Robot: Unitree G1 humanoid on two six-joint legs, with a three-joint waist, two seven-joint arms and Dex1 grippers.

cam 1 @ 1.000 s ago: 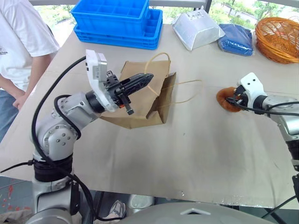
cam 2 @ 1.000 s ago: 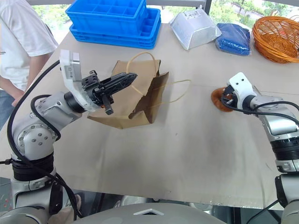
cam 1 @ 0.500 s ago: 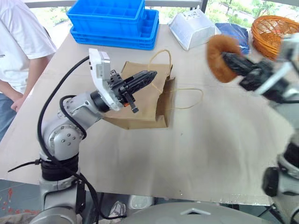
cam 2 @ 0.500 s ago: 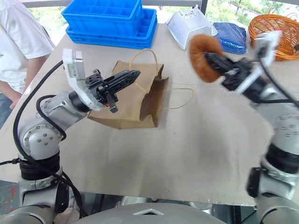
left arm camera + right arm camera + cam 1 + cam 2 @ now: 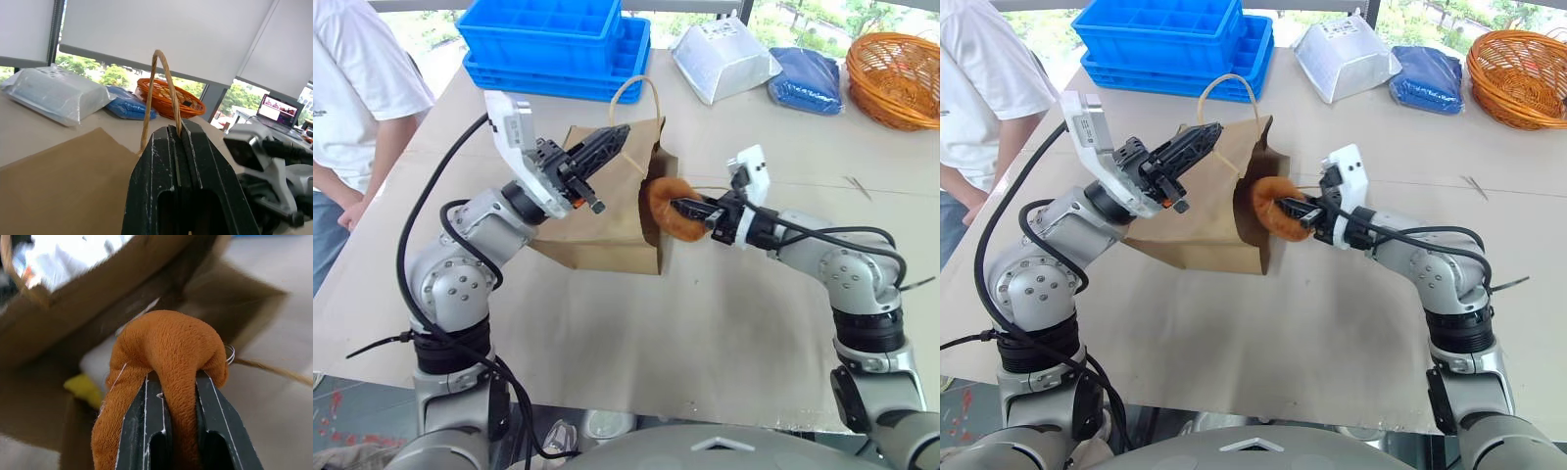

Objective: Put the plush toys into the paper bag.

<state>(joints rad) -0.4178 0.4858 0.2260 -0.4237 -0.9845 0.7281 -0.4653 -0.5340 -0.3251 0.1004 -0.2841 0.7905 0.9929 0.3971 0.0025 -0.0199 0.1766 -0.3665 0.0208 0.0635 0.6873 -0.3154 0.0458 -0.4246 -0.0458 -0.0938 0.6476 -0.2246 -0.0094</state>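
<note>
Now: brown toy at bag mouth

L gripper (image 5: 620, 132) clamped on bag handle (image 5: 631, 91), lifting it. R gripper (image 5: 1290, 209) pinching brown toy (image 5: 1270, 208) at open mouth of paper bag (image 5: 607, 220), table (image 5: 734, 323) centre. White/yellow toy (image 5: 93, 377) inside bag. Blue crates (image 5: 563, 44) far left; basket (image 5: 896, 73) far right.

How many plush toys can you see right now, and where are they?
2. The brown plush toy is held in the right gripper at the paper bag mouth; white and yellow of the chicken toy shows inside the bag.
</note>
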